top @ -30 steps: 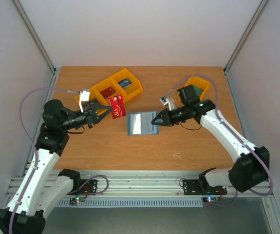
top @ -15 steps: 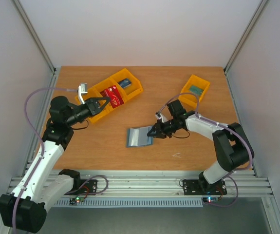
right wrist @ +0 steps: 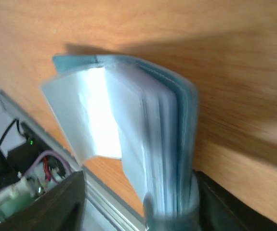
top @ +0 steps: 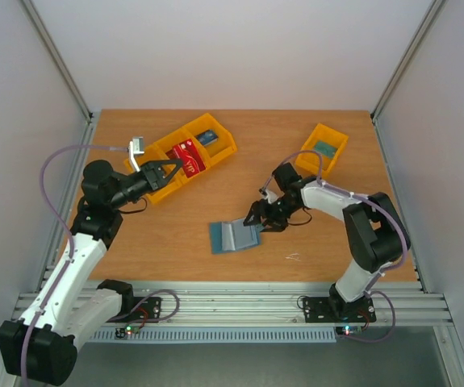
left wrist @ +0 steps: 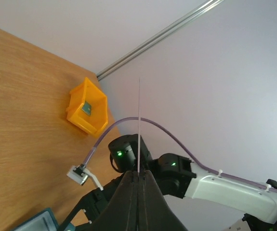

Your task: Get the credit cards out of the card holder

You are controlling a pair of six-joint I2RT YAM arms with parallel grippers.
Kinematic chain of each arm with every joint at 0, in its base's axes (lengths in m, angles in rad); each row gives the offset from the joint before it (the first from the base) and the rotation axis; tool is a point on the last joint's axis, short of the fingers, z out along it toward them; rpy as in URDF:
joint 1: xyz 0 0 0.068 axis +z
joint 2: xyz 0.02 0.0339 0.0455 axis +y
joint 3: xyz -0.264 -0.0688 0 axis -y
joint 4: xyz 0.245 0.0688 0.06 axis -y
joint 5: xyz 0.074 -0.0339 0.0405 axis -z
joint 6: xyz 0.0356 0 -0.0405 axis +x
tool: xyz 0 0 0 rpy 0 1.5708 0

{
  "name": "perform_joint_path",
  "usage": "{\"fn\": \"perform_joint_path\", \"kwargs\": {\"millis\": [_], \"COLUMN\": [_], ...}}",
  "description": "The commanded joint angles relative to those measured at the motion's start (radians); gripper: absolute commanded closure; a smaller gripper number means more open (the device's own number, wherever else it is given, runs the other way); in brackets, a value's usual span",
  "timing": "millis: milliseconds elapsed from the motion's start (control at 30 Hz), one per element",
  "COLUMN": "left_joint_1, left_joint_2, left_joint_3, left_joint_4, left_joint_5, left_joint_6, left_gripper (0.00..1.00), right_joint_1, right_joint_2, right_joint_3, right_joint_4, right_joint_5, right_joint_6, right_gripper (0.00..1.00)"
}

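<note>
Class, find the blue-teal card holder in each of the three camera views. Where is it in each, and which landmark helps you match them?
Top external: the card holder sits just below the picture's middle.
Left wrist: only part of it shows, at the bottom left edge.
Right wrist: it fills the middle of the picture, blurred.
Shared landmark: the wooden table under it, seen in all three.

Teal card holder (top: 233,235) open, mid-table — red card (top: 191,155) over orange bin (top: 225,148) w/ blue card (top: 208,137)
</note>
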Motion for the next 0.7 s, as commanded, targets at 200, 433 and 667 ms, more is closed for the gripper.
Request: {"fn": "perform_joint_path", "kwargs": {"millis": [200, 433, 667], "left_joint_1": [0.000, -0.037, -0.090], "left_joint_2": [-0.046, -0.054, -0.049], "left_joint_3": [0.003, 0.013, 0.030], "left_joint_4": [0.212, 0.350, 0.346], "left_joint_5": [0.177, 0.358, 0.397], "left_joint_6": [0.088, 0.094, 0.094], "left_gripper": [1.00, 1.00, 1.00], "right_joint_1": [0.033, 0.180, 0.306], "right_joint_2": [-0.320, -0.466, -0.405], "right_joint_3": [0.438, 0.572, 0.614], "right_joint_4": [-0.567, -0.182, -0.089], "right_joint_5": [0.476, -0.062, -0.030], "right_joint_6": [-0.228, -0.210, -0.182], "right_gripper": [0.02, 0.10, 0.25]}}
